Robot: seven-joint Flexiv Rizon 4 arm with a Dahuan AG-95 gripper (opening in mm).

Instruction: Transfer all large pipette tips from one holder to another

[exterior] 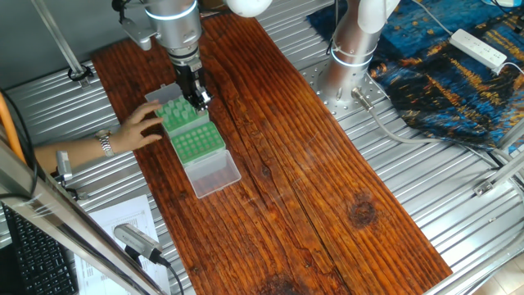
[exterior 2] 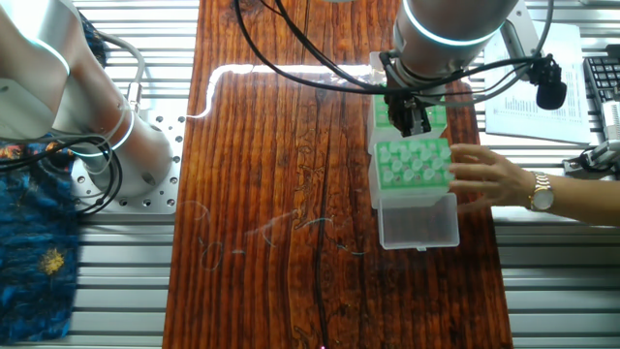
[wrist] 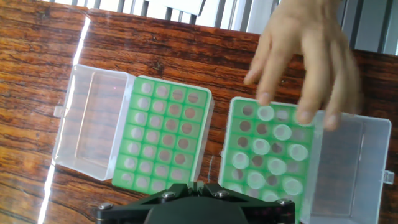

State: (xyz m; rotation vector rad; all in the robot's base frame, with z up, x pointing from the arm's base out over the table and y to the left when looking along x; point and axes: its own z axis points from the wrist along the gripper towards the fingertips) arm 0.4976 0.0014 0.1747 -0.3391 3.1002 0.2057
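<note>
The translucent whitish conical large pipette tips (wrist: 268, 163) sit in the right-hand green plastic rack (wrist: 244, 144) at centre-right of the hand view, a person's hand (wrist: 308, 56) touching its top edge. The left green rack (wrist: 163, 138) stands beside it on the dark wooden surface (exterior: 327, 164). The black two-finger gripper (exterior: 199, 97) hovers above the racks; it is closed.

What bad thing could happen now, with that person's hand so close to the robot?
The person's hand rests on the rack holding the pipette tips, right beside the gripper. If the arm moves, it might bump the fingers. The hand also covers part of that rack, so the robot may not reach some tips. If the hand nudges the rack, the tips may no longer line up with the empty rack or the gripper.
</note>
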